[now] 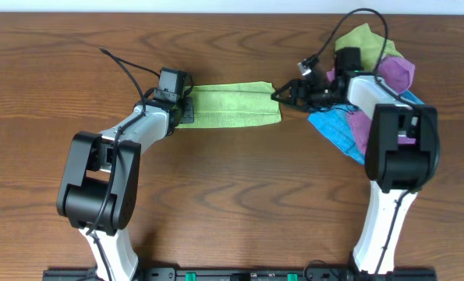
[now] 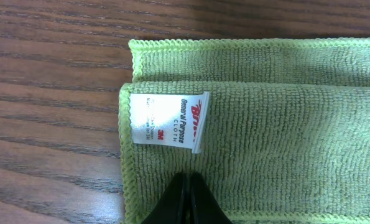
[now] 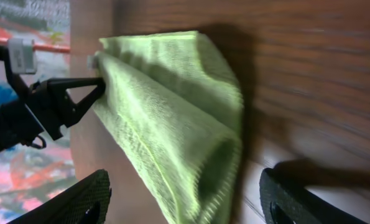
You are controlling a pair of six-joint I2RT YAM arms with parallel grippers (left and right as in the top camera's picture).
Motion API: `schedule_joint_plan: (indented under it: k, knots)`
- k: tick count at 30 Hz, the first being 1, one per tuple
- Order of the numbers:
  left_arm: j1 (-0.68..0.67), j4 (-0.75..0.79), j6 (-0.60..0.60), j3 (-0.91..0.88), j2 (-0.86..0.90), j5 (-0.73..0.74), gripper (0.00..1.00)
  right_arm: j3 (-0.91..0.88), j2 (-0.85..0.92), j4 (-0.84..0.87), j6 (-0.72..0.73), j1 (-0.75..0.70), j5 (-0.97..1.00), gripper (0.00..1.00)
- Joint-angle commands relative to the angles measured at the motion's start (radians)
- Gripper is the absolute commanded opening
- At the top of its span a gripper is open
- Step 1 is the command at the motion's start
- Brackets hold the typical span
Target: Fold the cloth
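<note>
- Overhead: straight down from far, the whole table (image 1: 29, 78)
- Left wrist: close above the cloth (image 2: 284, 143) at its tag end
- Right wrist: low and near, along its other end — all views share it

Bright, even light from above fills the wooden table (image 1: 232, 211), leaving soft shadows under the arms. Close up from the right wrist, the cloth (image 3: 172, 124) casts a dark shadow toward the far edge. The right gripper (image 3: 188, 205) has blurred fingers (image 3: 79, 199). The tag (image 2: 169, 121) prints sharp.
</note>
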Motion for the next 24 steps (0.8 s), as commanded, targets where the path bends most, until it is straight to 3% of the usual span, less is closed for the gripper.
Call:
schedule_joint_plan:
  k: [1,5,10,12,16,17,24]
  knots:
    - [0.001,-0.034,0.021,-0.023,0.049,-0.017,0.06,0.001,0.059,0.0,0.023,0.04,0.045,0.77]
    - [0.001,-0.034,0.021,-0.023,0.049,-0.017,0.05,0.001,0.06,-0.001,0.027,0.072,0.084,0.75]
    - [0.001,-0.034,0.022,-0.023,0.049,-0.017,0.06,0.002,0.06,0.0,0.071,0.077,0.15,0.62]
    - [0.001,-0.034,0.022,-0.023,0.049,-0.017,0.05,0.003,0.06,0.0,0.096,0.073,0.174,0.49]
    - [0.001,-0.042,0.022,-0.023,0.049,-0.017,0.06,0.029,0.06,-0.011,0.15,0.074,0.188,0.07]
    - [0.001,-0.045,0.022,-0.023,0.049,-0.017,0.05,0.041,0.06,-0.025,0.159,0.076,0.188,0.02]
    - [0.001,-0.077,0.013,-0.023,0.049,-0.016,0.05,0.222,0.008,-0.268,0.138,0.136,0.364,0.02]
